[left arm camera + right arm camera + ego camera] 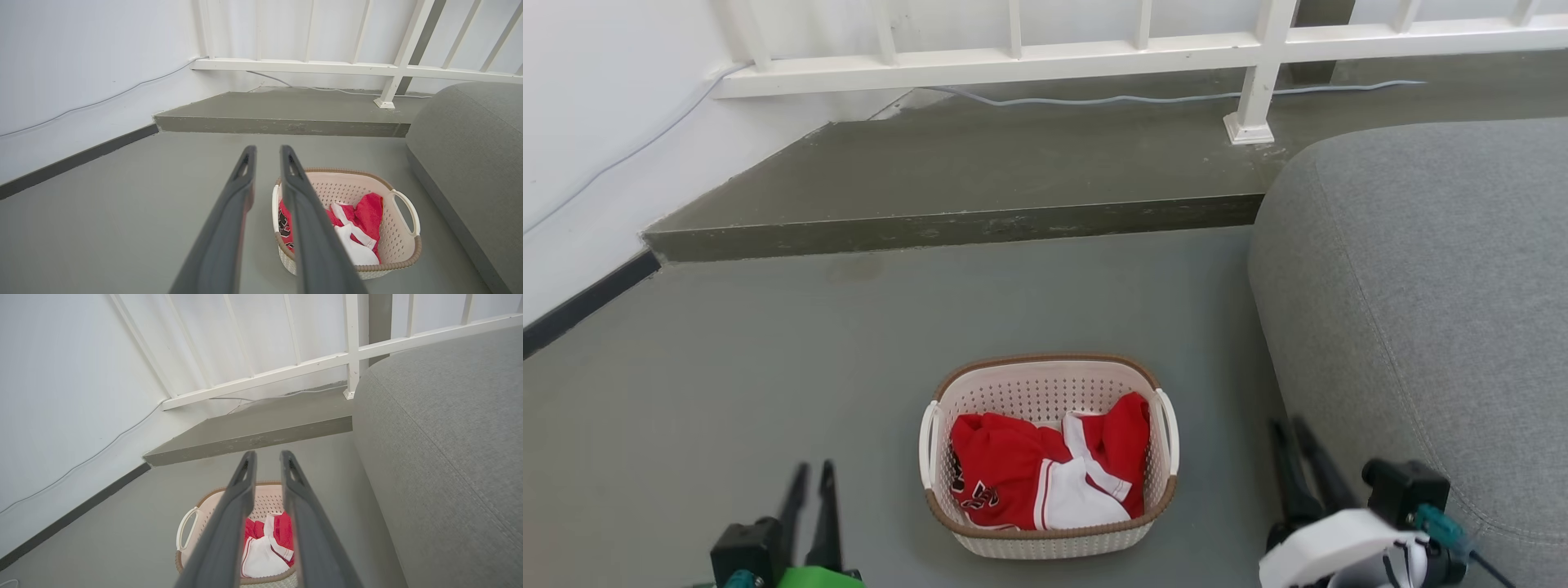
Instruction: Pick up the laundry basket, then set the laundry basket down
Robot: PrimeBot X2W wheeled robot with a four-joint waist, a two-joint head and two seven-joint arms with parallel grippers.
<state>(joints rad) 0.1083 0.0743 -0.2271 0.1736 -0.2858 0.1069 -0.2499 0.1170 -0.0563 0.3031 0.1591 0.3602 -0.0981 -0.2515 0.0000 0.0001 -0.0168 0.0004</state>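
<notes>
The left end effector (815, 467) and right end effector (1285, 423) flank the laundry basket (1045, 392), narrowly parted, empty.

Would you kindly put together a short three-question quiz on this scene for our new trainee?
1. True or false: the laundry basket stands on the floor, and neither the left end effector nor the right end effector touches it.
2. What lies in the basket? A) red and white clothing B) blue towels C) nothing
3. Fill in: in the head view, the grey sofa is on the robot's ___ side of the basket.
Key: 1 true; 2 A; 3 right.
</notes>
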